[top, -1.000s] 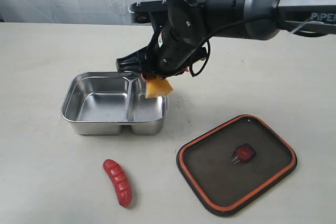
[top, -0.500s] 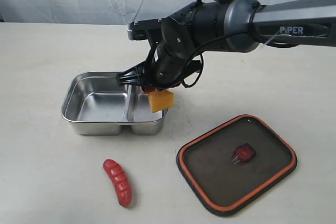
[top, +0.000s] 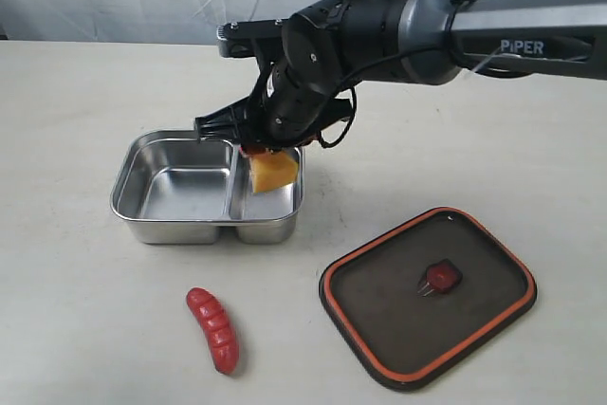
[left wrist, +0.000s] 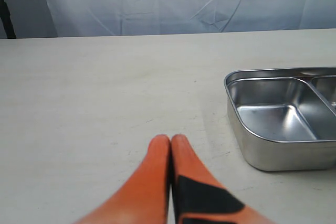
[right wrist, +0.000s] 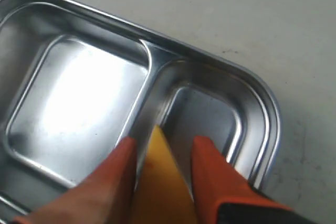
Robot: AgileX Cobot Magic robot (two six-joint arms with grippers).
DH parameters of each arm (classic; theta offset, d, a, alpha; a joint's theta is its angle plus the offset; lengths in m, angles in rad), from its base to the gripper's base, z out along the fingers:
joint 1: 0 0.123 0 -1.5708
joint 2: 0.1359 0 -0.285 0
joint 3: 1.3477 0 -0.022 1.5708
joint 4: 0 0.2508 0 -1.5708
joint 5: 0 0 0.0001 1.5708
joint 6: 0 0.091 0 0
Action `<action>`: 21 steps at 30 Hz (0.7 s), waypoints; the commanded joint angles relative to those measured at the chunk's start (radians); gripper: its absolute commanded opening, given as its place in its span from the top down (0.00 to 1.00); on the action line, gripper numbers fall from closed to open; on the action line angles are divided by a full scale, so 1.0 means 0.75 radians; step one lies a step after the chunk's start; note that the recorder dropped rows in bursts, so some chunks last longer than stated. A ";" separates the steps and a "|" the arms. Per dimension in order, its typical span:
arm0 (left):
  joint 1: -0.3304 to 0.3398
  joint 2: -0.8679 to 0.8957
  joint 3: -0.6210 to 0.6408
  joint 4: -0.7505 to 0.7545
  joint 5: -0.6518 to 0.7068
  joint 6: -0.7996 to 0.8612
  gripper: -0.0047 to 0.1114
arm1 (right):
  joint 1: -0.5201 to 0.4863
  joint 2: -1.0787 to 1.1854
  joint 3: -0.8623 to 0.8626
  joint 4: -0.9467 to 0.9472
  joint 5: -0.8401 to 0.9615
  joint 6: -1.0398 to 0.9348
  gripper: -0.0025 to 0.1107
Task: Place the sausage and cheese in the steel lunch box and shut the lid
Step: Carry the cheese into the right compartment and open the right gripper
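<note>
Cheese point(top: 273, 171): small yellow-orange wedge w/ flat faces, pinched between the orange fingers of the R gripper point(top: 268, 151). It hangs right under the gripper, over the smaller compartment of the steel lunch box point(top: 190, 230). Can't tell if it touches the floor there.

Sausage point(top: 214, 329): red, curved, ridged. It lies on the table point(top: 76, 92) well apart from the R gripper, on the far side of the box from it.

Lid point(top: 379, 301): dark translucent, orange rim, red valve tab point(top: 441, 277) in the middle. It lies flat on the table, well apart from both the R gripper and the box.

Exterior view only: sausage, lid and the R arm bent down over the box; the L gripper doesn't show there.

R wrist view only: both fingers of the R gripper point(right wrist: 165, 144) press the sides of the cheese point(right wrist: 157, 182), wedge tip pointing out past them. Under the tips are the divider point(right wrist: 152, 77) and the small compartment of the box point(right wrist: 268, 108).

L wrist view only: L gripper point(left wrist: 170, 141) w/ its 2 orange fingers pressed together, nothing between them, high over bare table. The box point(left wrist: 273, 153) sits near it, ahead and off to a side, apart from the tips.

Box: 2 compartments, 1 big and 1 small, shiny steel floors showing in both.
</note>
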 commanded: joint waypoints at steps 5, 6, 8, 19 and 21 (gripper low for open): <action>0.007 -0.005 0.003 0.002 -0.013 0.000 0.96 | 0.019 0.053 -0.013 0.006 0.052 -0.025 0.93; 0.007 -0.005 0.003 0.002 -0.013 0.000 0.96 | 0.027 0.061 -0.013 0.002 0.052 -0.029 0.88; 0.007 -0.005 0.003 0.002 -0.013 0.000 0.96 | 0.027 0.067 -0.013 0.002 0.046 -0.032 0.75; 0.007 -0.005 0.003 0.002 -0.013 0.000 0.96 | 0.040 -0.061 -0.013 0.069 0.257 -0.063 0.48; 0.007 -0.005 0.003 0.002 -0.013 0.000 0.96 | 0.078 -0.088 -0.013 0.157 0.343 -0.142 0.48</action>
